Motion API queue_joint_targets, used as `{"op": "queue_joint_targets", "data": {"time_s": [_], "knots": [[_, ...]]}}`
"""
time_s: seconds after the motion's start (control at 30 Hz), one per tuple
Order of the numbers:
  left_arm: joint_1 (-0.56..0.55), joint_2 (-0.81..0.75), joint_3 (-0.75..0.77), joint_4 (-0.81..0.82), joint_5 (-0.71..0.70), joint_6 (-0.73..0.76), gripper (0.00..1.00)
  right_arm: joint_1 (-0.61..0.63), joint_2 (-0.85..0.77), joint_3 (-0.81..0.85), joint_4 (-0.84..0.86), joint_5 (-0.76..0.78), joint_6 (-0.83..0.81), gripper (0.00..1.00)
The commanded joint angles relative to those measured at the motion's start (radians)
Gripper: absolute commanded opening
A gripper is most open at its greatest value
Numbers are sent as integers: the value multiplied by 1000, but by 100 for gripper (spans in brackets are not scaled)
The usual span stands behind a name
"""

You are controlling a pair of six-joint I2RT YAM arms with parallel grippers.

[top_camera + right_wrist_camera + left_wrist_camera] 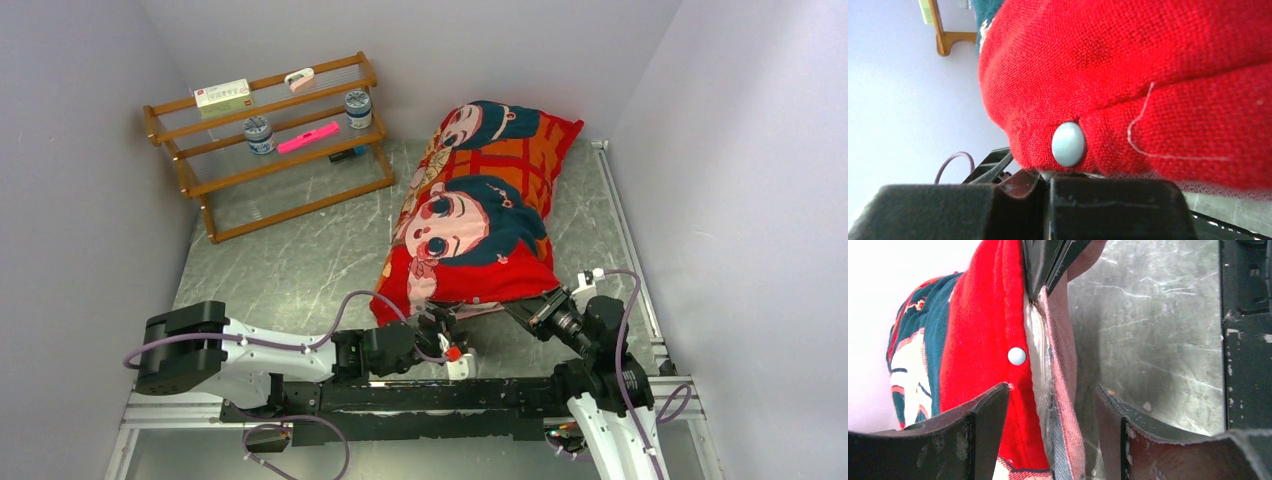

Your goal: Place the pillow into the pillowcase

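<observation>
The pillowcase point(480, 210) is laid slantwise on the grey, marbled surface point(290, 270), right of the middle. Its far corner is brought close to the back wall, and its near, open edge is turned towards the arm bases. It is filled out plump, and the pillow point(1035, 335) is seen in the left wrist view only as a narrow white strip at the mouth, between the red outer cloth and the paler pink reverse.

Only a narrow gap is left between the pillowcase and the near right end of the wooden shelf point(270, 130) in the far left corner. More room is left on the right, where a metal rail point(625, 230) runs along the surface's edge beside the wall.

The right gripper point(1048, 182) is closed tight, and in the left wrist view its dark fingers are seen pinched on the hem of the pillowcase's mouth. The left gripper point(1050, 390) is held apart, about two thirds open, with the hem standing between its fingers; nothing is clamped by it.

The cloth is a coarse red weave, printed with teal-haired faces and an orange grid. A round, pale blue snap button point(1068, 144) is set at the hem, and a loose white thread point(1148, 150) is lying beside it. Two jars point(259, 134) are kept on the shelf.
</observation>
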Motion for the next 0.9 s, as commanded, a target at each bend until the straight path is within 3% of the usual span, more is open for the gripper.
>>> {"op": "queue_joint_targets", "data": {"time_s": [0.0,0.53,0.87], "knots": [[-4,6,54,54,-103,30,67,0,-30,9,206,-87,-7,0],[11,55,100,105,-159,39,62,1,10,-21,296,-83,-92,0],[13,120,129,140,-182,101,58,0,-16,-37,323,-86,-38,0]]}}
